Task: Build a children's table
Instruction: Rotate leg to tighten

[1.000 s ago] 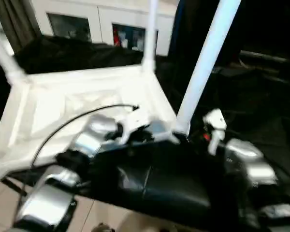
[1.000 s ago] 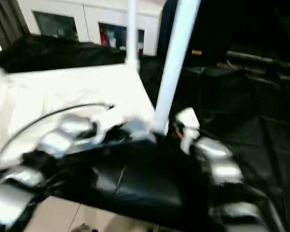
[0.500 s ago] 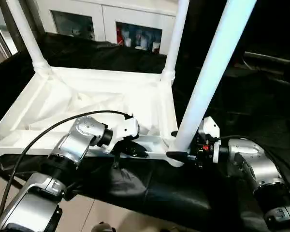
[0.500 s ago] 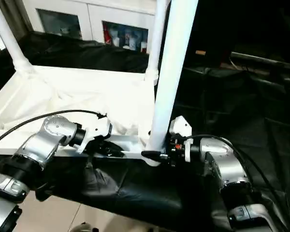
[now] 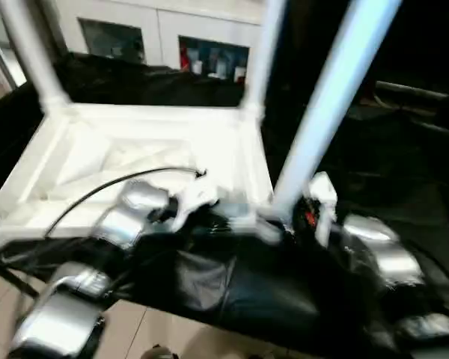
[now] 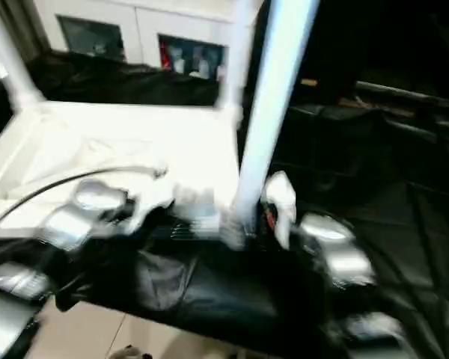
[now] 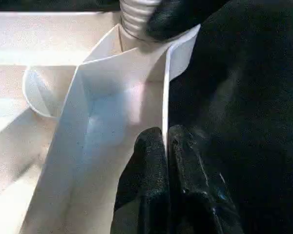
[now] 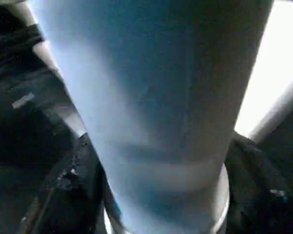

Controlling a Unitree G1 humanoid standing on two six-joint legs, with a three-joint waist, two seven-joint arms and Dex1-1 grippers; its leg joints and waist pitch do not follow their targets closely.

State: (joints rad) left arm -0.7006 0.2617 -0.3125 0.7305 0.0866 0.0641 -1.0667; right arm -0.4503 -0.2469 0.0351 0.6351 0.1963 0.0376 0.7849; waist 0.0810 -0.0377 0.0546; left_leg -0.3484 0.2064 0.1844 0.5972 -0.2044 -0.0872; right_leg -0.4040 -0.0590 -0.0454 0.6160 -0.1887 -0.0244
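Note:
The children's table lies upside down on black cloth, its white ribbed top facing up. Three white legs stand in its corner sockets: far left, far right and near right. My left gripper is shut on the thin near rim of the top, close to the near right socket, and appears again from the head. My right gripper is at the base of the near right leg, with a black finger against each side of it.
A black cloth covers the work surface and falls over its near edge. Pale floor lies below at the lower left. A white glass-door cabinet stands behind. Dark draped things lie to the right.
The head camera has shaken and shifted a little. My right gripper's fingers have narrowed around the near right leg's base. The left gripper keeps its hold on the rim.

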